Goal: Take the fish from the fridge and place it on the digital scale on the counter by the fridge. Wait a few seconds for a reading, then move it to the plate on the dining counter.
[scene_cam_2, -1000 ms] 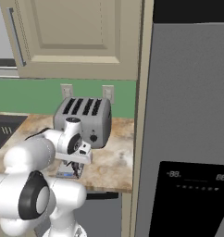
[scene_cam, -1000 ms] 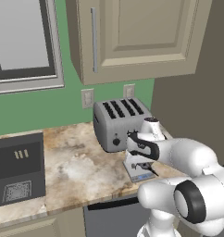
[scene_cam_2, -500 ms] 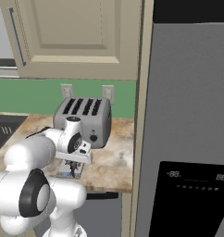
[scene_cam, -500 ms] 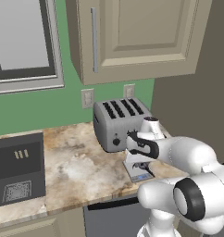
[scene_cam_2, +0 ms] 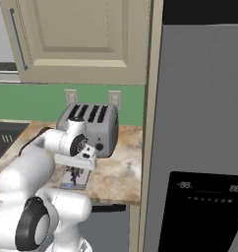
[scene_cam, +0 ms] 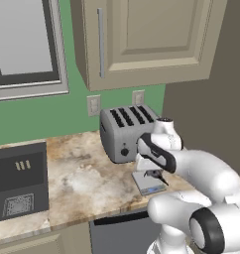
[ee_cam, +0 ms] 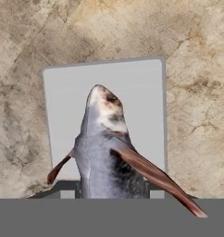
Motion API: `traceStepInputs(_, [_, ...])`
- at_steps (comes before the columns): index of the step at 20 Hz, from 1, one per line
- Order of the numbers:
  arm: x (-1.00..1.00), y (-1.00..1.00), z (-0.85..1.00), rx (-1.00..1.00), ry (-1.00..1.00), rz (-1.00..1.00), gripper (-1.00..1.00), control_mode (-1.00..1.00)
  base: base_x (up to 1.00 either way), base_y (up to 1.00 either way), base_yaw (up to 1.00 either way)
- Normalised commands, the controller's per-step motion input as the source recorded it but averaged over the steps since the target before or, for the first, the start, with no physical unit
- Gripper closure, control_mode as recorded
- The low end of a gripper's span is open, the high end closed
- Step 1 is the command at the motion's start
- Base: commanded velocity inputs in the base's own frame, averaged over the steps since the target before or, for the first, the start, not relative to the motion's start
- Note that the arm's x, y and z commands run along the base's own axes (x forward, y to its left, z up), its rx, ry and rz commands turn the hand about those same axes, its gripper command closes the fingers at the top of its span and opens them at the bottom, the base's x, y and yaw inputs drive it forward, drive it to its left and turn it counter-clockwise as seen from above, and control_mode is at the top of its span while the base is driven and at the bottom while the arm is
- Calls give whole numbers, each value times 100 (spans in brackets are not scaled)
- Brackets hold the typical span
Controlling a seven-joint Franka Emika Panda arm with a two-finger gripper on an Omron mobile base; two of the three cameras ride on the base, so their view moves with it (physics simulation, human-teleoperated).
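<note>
Fish [ee_cam: 107,148] held nose-down over the scale [ee_cam: 146,97], being lifted off it again.

The gripper [scene_cam: 155,174] hangs low over the pale pad on the counter [scene_cam: 82,173], just in front of the toaster [scene_cam: 124,131] and beside the fridge [scene_cam_2: 199,147]. Its fingers are hidden behind the fish's body, so I judge them clamped on it but cannot see them meet. Risk: the fish points steeply down, so if it is let go from here it may tip and slide off the small pad onto the stone. Its long fins could also snag a finger if the jaws part, dragging it sideways toward the toaster.
</note>
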Motion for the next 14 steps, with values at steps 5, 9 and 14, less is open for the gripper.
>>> traceStepInputs(5, [-100,0,100,0,-1,0,100,-100,0,0,0])
traceStepInputs(9, [-100,0,100,0,0,0,100,-100,0,0,0])
traceStepInputs(14, [-99,1,100,0,0,1,100,-100,0,0,0])
